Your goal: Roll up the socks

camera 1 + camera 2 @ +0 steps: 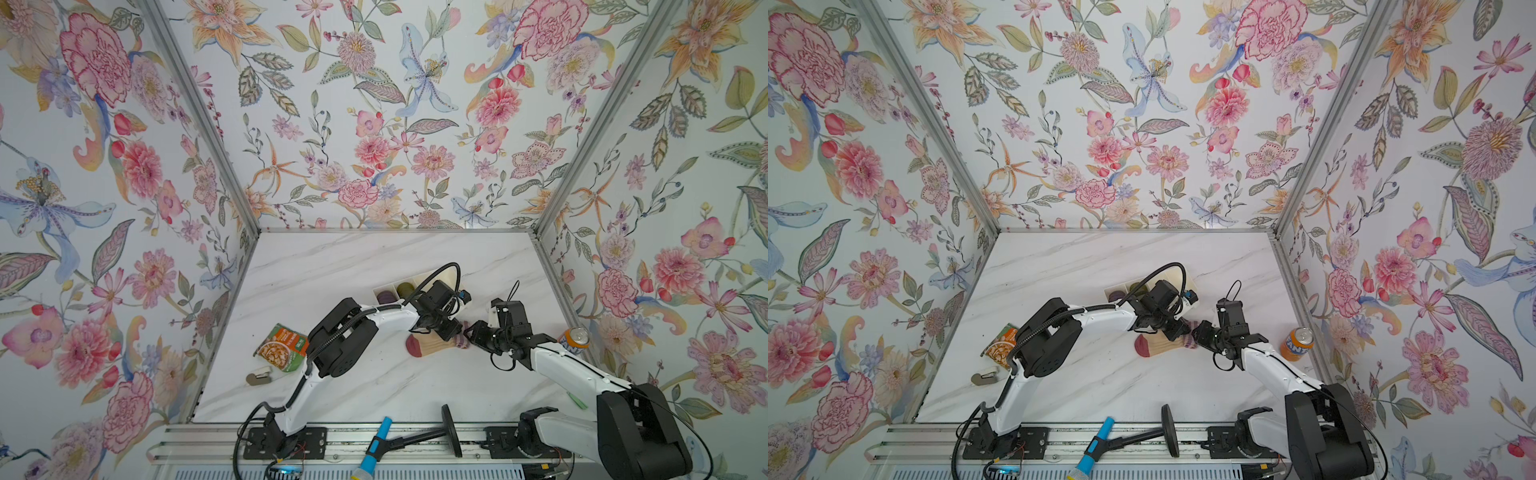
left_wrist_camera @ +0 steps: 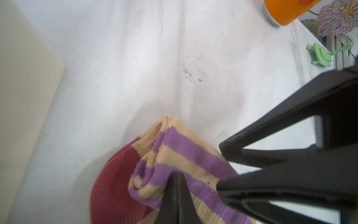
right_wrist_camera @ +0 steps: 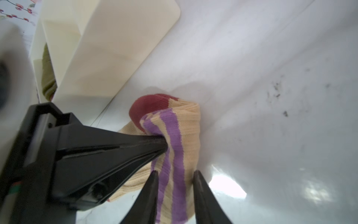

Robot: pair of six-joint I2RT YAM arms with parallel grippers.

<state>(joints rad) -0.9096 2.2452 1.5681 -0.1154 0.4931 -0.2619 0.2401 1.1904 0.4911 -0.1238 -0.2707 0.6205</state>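
The socks (image 1: 432, 347) lie mid-table as a peach-tan bundle, with a maroon toe on its left and purple stripes at its right end. My left gripper (image 1: 457, 332) reaches across from the left and is shut on the striped cuff fold (image 2: 186, 151); its own view shows the tips (image 2: 177, 174) pinched into the knit. My right gripper (image 1: 469, 332) meets it from the right. Its fingers (image 3: 155, 174) stand apart on either side of the striped fold (image 3: 174, 155), so it is open. In the right wrist view the left gripper (image 3: 164, 143) bites the fold just beyond.
A cream divided organiser (image 1: 432, 276) holding a purple and an olive roll stands just behind the socks. An orange can (image 1: 575, 338) is by the right wall. A food packet (image 1: 282, 347) and stapler (image 1: 259, 376) lie left. A green clip (image 2: 186, 55) lies near the right arm.
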